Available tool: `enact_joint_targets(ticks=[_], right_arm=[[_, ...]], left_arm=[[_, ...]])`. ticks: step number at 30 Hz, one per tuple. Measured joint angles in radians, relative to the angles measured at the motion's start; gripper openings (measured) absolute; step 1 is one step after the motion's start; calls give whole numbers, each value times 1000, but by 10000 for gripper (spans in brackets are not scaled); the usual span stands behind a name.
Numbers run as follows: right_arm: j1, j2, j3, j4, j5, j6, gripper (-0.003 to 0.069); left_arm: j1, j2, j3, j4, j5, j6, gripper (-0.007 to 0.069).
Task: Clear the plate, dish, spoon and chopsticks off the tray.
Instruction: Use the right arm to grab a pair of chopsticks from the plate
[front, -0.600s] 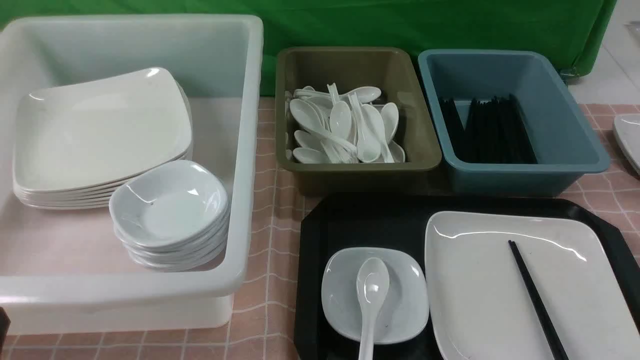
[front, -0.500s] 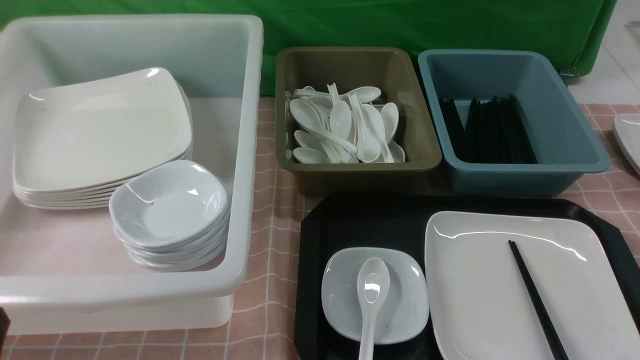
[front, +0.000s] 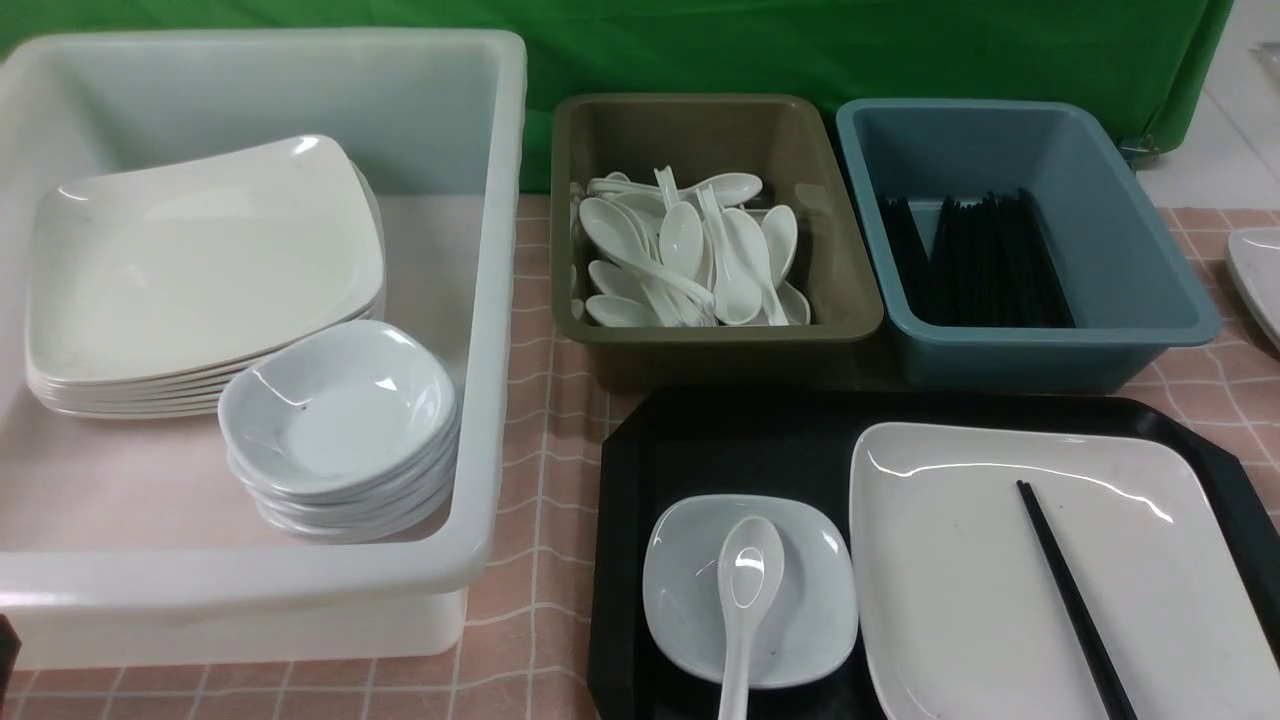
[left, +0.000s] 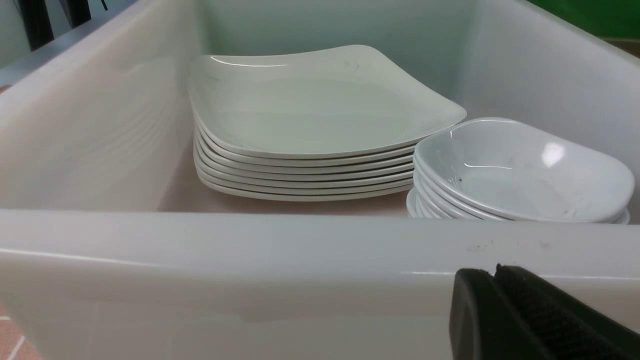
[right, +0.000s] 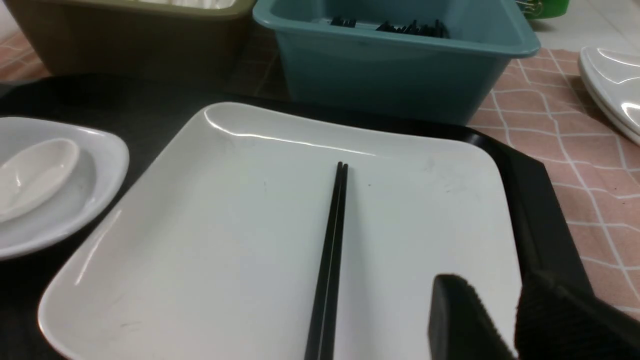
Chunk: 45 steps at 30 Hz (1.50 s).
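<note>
Probably at the opening step: chopsticks (front: 1075, 600) on plate (front: 940, 600), lower right of the front frame, and spoon (front: 748, 570) on dish (front: 680, 600), lower centre, all on tray (front: 612, 600). Right pincer (right: 492, 280), partly open, empty; left pincer (left: 495, 272), closed, empty. Next, likely: grip chopsticks, carry to blue tub (front: 1050, 342), upper right.
</note>
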Motion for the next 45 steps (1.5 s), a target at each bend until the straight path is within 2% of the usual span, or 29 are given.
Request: enact_joint_targets(ticks=[15, 19, 22, 24, 28, 35, 37, 40, 42, 45], right_arm=[[0, 0, 0, 7, 0, 13, 246], [0, 0, 0, 107, -1, 255, 246], [0, 0, 3, 206, -12, 560, 246], [0, 0, 5, 234, -21, 708, 246], [0, 0, 5, 245, -23, 788, 246], [6, 0, 6, 263, -32, 787, 227], [25, 0, -9, 264, -25, 725, 165], [67, 13, -138, 258, -27, 567, 44], [78, 38, -195, 246, -23, 509, 32], [87, 171, -397, 171, 98, 376, 30]], left_arm=[[0, 0, 0, 0, 0, -1, 20], [0, 0, 0, 0, 0, -1, 20], [0, 0, 0, 0, 0, -1, 20], [0, 0, 0, 0, 0, -1, 20], [0, 0, 0, 0, 0, -1, 20], [0, 0, 0, 0, 0, 0, 20], [0, 0, 0, 0, 0, 0, 20], [0, 0, 0, 0, 0, 0, 20], [0, 0, 0, 0, 0, 0, 20], [0, 0, 0, 0, 0, 0, 20]])
